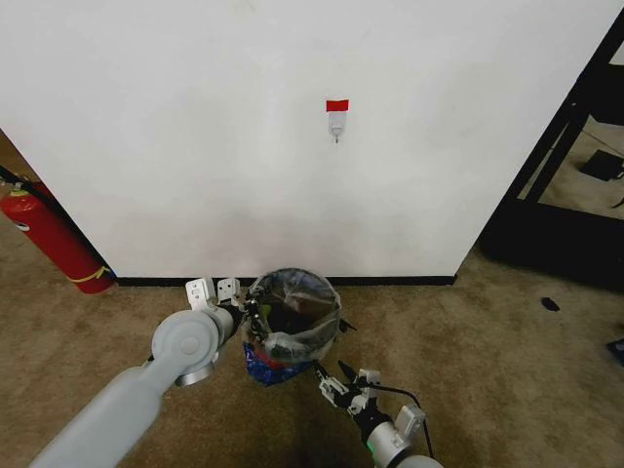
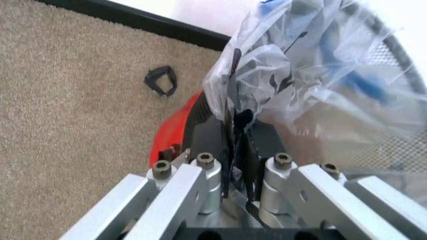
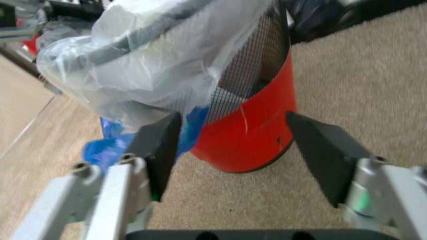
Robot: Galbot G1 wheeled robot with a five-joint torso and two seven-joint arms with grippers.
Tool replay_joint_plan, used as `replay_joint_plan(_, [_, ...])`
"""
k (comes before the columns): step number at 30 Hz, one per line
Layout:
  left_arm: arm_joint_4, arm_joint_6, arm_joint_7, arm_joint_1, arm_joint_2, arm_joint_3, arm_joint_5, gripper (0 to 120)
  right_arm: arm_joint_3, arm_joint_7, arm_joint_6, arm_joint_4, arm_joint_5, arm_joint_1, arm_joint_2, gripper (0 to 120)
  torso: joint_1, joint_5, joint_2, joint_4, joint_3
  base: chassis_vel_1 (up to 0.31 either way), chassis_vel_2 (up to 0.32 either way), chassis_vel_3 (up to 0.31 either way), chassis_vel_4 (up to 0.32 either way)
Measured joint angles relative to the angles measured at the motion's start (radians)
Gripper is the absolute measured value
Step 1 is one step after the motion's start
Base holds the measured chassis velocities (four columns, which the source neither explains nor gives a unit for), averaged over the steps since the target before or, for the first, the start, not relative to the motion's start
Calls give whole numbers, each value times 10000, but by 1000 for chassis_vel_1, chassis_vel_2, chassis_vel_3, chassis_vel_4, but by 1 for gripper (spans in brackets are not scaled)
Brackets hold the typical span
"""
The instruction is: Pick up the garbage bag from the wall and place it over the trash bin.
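The thin, crinkly, translucent white plastic garbage bag (image 1: pixel 297 317) is draped over the rim of the small round black wire-mesh trash bin (image 1: pixel 276 359). The bin stands on the brown carpet floor (image 1: pixel 487 341), just in front of the large plain white wall (image 1: pixel 195 127) and its black baseboard (image 1: pixel 390 280). Blue print on the bag hangs down outside the bin near its red base band (image 3: pixel 250 135).

The left pincer (image 1: pixel 252 317) is at the bin's left rim. In the left wrist view its black fingers (image 2: pixel 208 137) are pressed together, pinching a fold of the bag against the bin's side.

The right pincer (image 1: pixel 336 380) is low on the near right side of the bin, apart from it. In the right wrist view its two black pads (image 3: pixel 162 142) are spread wide, with the bin's red base between and beyond them.

On the wall, a small white hook (image 1: pixel 336 125) sits under a red tape strip (image 1: pixel 336 104). A red fire extinguisher (image 1: pixel 54 239) leans at the wall's left end.
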Motion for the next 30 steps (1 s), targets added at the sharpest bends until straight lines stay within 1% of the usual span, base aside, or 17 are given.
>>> replay_joint_plan(2, [7,3,1,-7,0,-14,-6,4,3,-72,74,39,-48,-16,-75,56,0,0,0,2,0,0,0,0,0])
replay_joint_plan(7, [-18,32,1,-32,-33,-13,-42,4,6,-210,129,-7,-112,84,-218,77,0,0,0,0,0,0,0,0,0])
replay_joint_plan(8, [-65,45,-5,-33,-41,-5,-50,4,-11,-207,128,-65,-107,186,-212,83,0,0,0,0,0,0,0,0,0])
replay_joint_plan(9, [-91,54,-9,-33,-42,-2,-56,4,-30,-203,118,-94,-96,255,-204,86,0,0,0,0,0,0,0,0,0])
replay_joint_plan(10, [-91,54,-9,-33,-42,-2,-56,4,-30,-203,118,-94,-96,255,-204,86,0,0,0,0,0,0,0,0,0])
replay_joint_plan(12, [-164,79,-25,-33,-32,19,-69,4,-117,-185,33,-148,-57,428,-187,94,0,0,0,1,0,0,0,0,0])
replay_joint_plan(14, [-253,99,-39,-6,-11,34,-76,4,-204,-156,-26,-245,-40,607,-164,99,0,0,0,0,0,0,0,0,0])
replay_joint_plan(16, [-297,110,-49,12,-9,35,-79,4,-250,-127,-61,-320,-39,704,-144,98,0,0,0,2,0,0,0,0,0])
replay_joint_plan(19, [-368,120,-92,35,-12,36,-79,4,-354,-99,-99,-472,-73,813,-133,92,0,0,0,2,1,0,0,0,0])
replay_joint_plan(20, [-402,122,-108,42,-12,37,-80,4,-417,-99,-109,-556,-157,828,-157,85,0,0,0,1,0,0,0,0,0])
replay_joint_plan(22, [-428,123,-116,50,-11,38,-83,4,-452,-99,-119,-598,-234,823,-200,79,0,0,0,1,0,0,0,0,0])
replay_joint_plan(23, [-428,123,-116,50,-11,38,-83,4,-452,-99,-119,-598,-234,823,-200,79,0,0,0,1,0,0,0,0,0])
replay_joint_plan(25, [-444,124,-125,52,-13,38,-90,4,-466,-99,-120,-627,-264,815,-242,72,0,0,0,1,0,0,0,0,0])
replay_joint_plan(27, [-478,124,-137,63,-35,36,-102,4,-467,-87,-123,-630,-253,817,-260,61,0,0,0,1,0,0,0,0,0])
replay_joint_plan(28, [-502,126,-141,70,-41,36,-106,4,-468,-75,-135,-623,-237,825,-260,57,0,0,0,0,0,0,0,0,0])
replay_joint_plan(29, [-502,126,-141,70,-41,36,-106,4,-468,-75,-135,-623,-237,825,-260,57,0,0,0,0,0,0,0,0,0])
replay_joint_plan(30, [-549,131,-144,81,-52,38,-109,4,-475,-66,-153,-614,-227,842,-251,52,0,0,0,1,0,0,0,0,0])
